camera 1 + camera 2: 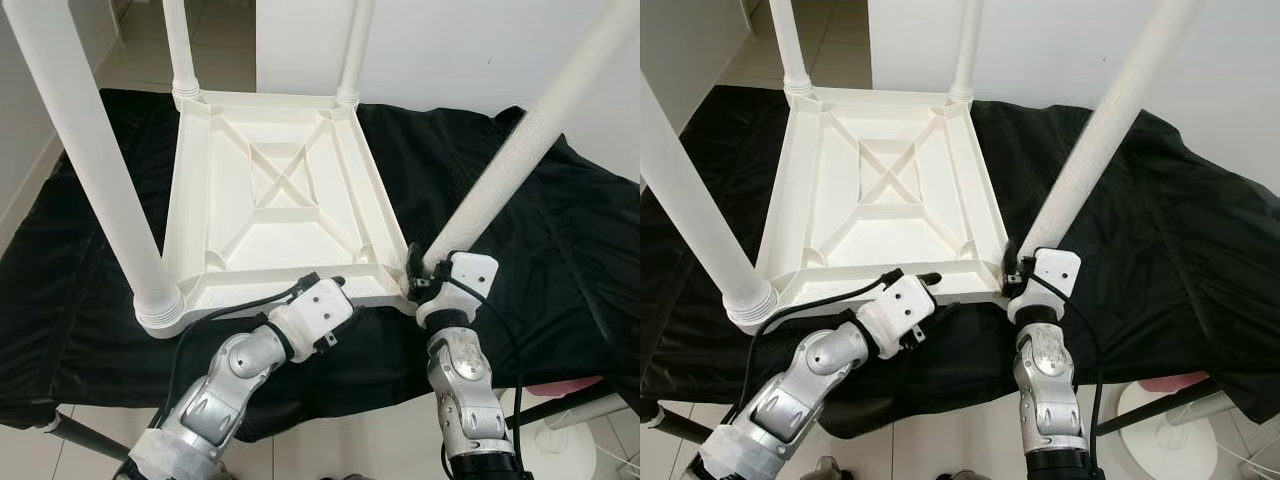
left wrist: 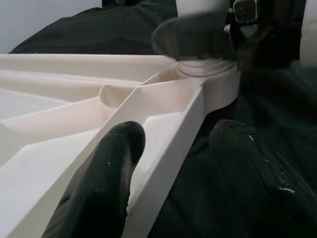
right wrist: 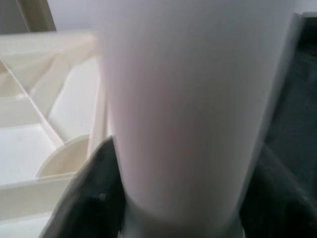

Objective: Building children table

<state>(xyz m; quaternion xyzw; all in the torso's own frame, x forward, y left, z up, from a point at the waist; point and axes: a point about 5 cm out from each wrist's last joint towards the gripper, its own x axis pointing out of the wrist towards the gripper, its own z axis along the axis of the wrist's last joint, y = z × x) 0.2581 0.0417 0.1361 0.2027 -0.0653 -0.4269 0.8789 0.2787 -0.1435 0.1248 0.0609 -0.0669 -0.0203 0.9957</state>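
Overall, surface: a black cloth (image 1: 560, 230) covered the support.
Table top (image 1: 270, 190): white, lay upside down on the cloth, ribs facing up.
Legs: three stood upright in the corners; the near right leg (image 1: 520, 150) leaned outward.
Right gripper (image 1: 417, 272): clenched around the base of the near right leg.
Left gripper (image 1: 322, 281): fingers (image 2: 106, 183) apart, straddling the near rim of the table top.

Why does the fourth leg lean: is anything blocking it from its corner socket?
Nothing visible blocks it. The right gripper is shut on the leaning white plastic leg, whose foot meets the near right corner of the upturned white plastic tabletop. The left gripper straddles the near rim.
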